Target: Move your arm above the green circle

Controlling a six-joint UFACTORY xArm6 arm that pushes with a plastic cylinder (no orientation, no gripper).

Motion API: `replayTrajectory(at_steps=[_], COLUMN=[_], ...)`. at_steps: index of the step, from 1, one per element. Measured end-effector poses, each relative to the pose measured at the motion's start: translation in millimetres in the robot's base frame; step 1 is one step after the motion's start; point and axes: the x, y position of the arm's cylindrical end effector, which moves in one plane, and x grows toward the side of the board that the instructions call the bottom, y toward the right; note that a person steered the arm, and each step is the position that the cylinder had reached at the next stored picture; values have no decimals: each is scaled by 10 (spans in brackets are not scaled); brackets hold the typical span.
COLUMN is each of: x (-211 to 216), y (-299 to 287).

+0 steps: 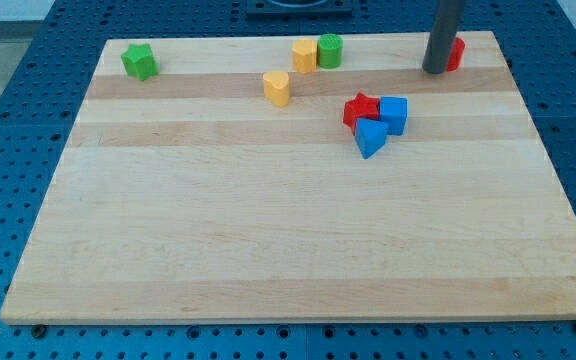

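Position of my tip (434, 70): near the view's top right of the wooden board (268, 240), standing just left of, and apparently touching, a red block (456, 52) that the rod partly hides; its shape cannot be confirmed. The rod carries no jaws and has hold of nothing.

Governing relation: the green circle (330, 50) lies to the view's left of my tip, well apart and a shade nearer the board's top edge. The run between them is open board. In my judgement the move calls for a leftward travel finishing beyond the circle, on its top side, where little board remains.

Condition of the target: a short, upright green cylinder with a round top face, so no long axis to consider. It stands touching a yellow block (304, 55) on its left side.

Other items noted: a second yellow block (276, 88) below and left of that pair; a green star-like block (139, 61) at the top left; a cluster of one red (360, 110) and two blue blocks (393, 113) (370, 137) near the centre
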Motion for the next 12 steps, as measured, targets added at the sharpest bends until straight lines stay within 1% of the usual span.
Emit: replayTrajectory(at_steps=[2, 4, 5, 7, 8, 9, 12], x=[0, -8, -79, -475, -642, -751, -779], y=[0, -238, -341, -395, -607, -945, -1455])
